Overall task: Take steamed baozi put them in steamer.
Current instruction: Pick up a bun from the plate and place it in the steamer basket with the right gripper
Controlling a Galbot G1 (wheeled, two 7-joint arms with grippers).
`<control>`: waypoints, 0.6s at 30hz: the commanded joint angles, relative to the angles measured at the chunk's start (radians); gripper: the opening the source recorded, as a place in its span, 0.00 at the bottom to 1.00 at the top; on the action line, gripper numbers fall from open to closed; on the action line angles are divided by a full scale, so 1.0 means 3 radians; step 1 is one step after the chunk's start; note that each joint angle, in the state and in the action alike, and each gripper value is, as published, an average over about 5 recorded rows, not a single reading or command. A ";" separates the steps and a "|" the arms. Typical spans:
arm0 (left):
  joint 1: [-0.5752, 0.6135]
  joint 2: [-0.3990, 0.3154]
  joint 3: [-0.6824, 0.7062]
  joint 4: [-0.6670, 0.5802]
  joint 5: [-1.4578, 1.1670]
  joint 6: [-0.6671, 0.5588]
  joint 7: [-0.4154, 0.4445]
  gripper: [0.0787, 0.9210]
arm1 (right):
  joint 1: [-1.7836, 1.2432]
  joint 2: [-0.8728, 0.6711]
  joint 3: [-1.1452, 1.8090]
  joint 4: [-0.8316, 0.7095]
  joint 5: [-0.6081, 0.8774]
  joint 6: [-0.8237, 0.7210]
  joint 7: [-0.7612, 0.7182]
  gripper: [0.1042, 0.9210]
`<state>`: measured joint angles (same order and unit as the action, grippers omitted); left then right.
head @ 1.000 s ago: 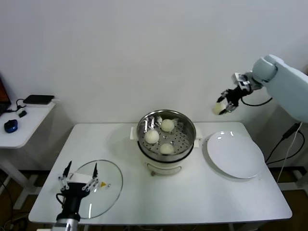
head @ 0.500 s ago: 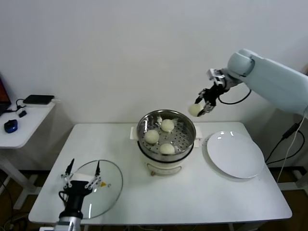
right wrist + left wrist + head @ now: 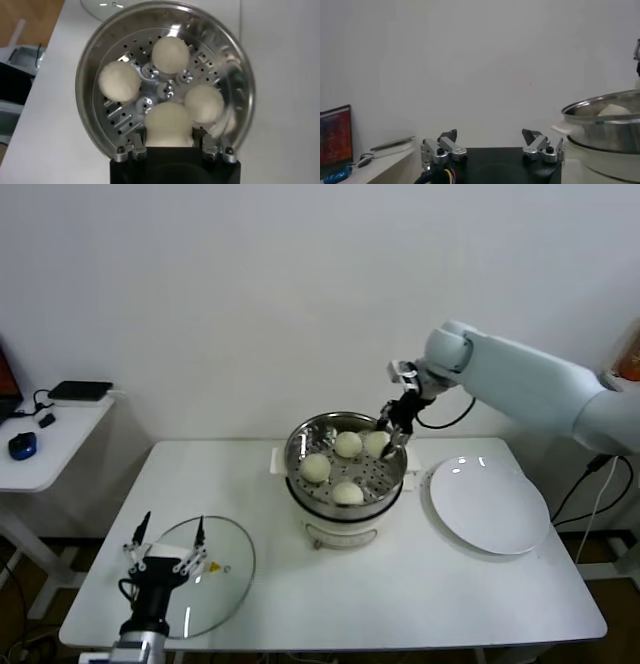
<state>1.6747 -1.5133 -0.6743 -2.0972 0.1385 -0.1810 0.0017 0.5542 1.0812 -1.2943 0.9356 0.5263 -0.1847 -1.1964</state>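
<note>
**Head view: last bun held over the steamer basket**

Head view puts the right pincer (image 3: 392,427) at the far right rim of the steamer (image 3: 345,454), just right of frame centre, clamped on the fourth baozi (image 3: 377,443). It is being lowered into the basket, probably so it can be let go onto the free patch of perforated floor rather than dropped. Three other buns (image 3: 333,468) already sit there; the wrist view shows the held one (image 3: 169,124) crowding its neighbour (image 3: 204,102), so room is tight. The white plate (image 3: 488,506), right of the pot on the bench (image 3: 400,594), is bare. In the lower left, the left pincer (image 3: 165,558) waits with fingers apart over the glass lid (image 3: 215,579), well clear of the work.
</note>
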 commanded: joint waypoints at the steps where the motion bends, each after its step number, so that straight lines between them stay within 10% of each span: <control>1: -0.0024 0.0001 0.0008 0.0002 0.0002 0.0015 0.0001 0.88 | -0.0266 0.0220 -0.0036 -0.0187 -0.0038 -0.0031 -0.0004 0.62; 18: -0.0011 0.0009 0.0011 0.0018 0.0004 0.0007 0.0001 0.88 | -0.0365 0.0217 0.0064 -0.0399 -0.0358 0.0079 -0.0057 0.62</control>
<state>1.6711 -1.5114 -0.6716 -2.0933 0.1386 -0.1782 0.0017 0.4662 1.1354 -1.2843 0.8434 0.4616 -0.1705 -1.2119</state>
